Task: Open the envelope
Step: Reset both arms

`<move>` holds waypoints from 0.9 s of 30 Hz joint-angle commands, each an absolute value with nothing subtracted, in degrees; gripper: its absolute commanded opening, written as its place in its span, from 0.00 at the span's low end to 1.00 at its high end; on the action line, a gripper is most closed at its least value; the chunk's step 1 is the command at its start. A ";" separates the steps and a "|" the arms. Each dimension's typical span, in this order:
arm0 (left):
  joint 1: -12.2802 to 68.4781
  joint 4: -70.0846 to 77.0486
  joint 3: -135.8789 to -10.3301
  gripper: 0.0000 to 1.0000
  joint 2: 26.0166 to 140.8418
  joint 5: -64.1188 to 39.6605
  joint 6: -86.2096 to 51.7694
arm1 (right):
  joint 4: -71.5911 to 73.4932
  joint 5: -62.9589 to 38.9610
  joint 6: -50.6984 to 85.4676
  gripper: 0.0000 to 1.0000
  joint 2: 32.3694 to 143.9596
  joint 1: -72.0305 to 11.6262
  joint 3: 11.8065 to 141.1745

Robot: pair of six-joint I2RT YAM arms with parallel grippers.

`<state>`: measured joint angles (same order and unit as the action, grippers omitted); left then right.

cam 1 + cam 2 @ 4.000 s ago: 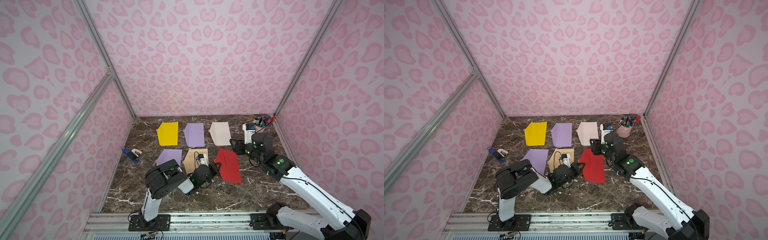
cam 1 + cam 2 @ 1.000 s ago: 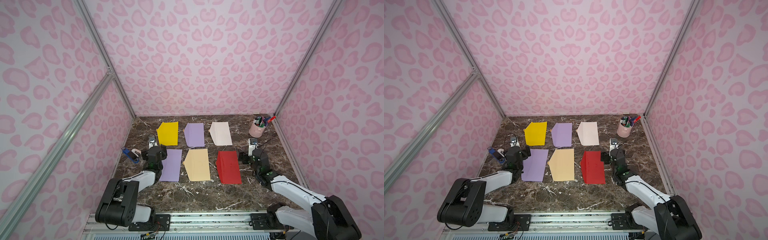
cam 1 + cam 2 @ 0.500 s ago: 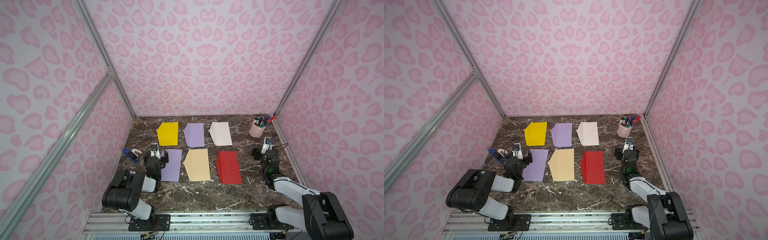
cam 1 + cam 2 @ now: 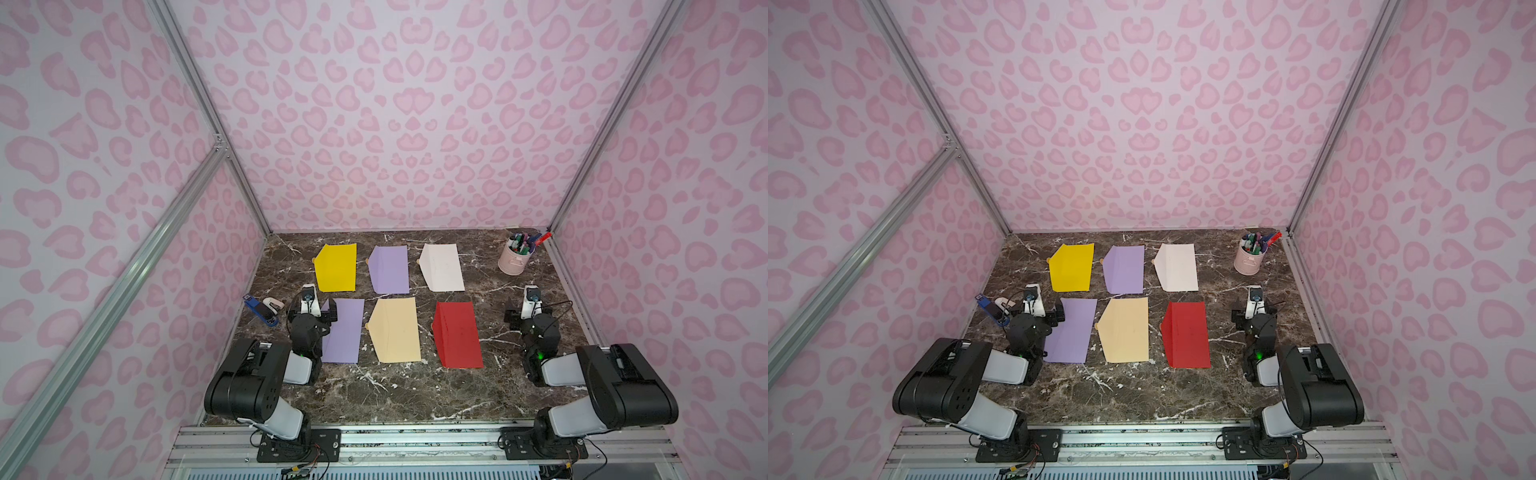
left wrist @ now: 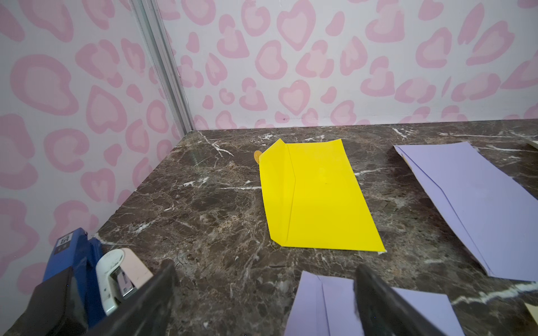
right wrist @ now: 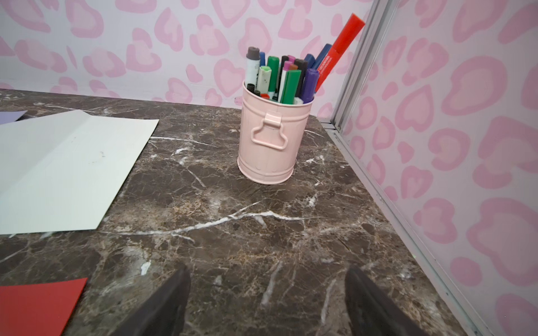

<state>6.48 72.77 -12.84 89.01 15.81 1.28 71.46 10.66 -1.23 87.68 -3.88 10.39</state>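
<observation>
Envelopes [image 4: 395, 330] are lying flat on the bench [image 4: 415, 395], flaps seemingly folded out, so little is remaining; left gripper [image 5: 265, 269] and right gripper [image 6: 267, 270] are hovering, fingers apart, empty.

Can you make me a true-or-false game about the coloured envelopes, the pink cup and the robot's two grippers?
The red envelope lies in the near row. True.
The pink cup is empty. False: it is full of markers.
The left gripper holds the yellow envelope. False: it is open and holds nothing; that envelope lies in the far row.
The right gripper is open. True.
</observation>
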 commanded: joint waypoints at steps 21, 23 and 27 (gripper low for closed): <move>6.33 74.29 -13.18 0.96 89.11 15.08 1.39 | 71.40 3.28 1.32 1.00 88.08 -0.58 13.54; 6.17 73.70 -13.53 0.96 89.26 14.88 1.29 | 71.48 3.29 1.36 1.00 88.06 -0.55 13.55; 6.15 73.73 -13.53 0.96 89.16 14.85 1.32 | 71.46 3.29 1.32 1.00 88.04 -0.61 13.54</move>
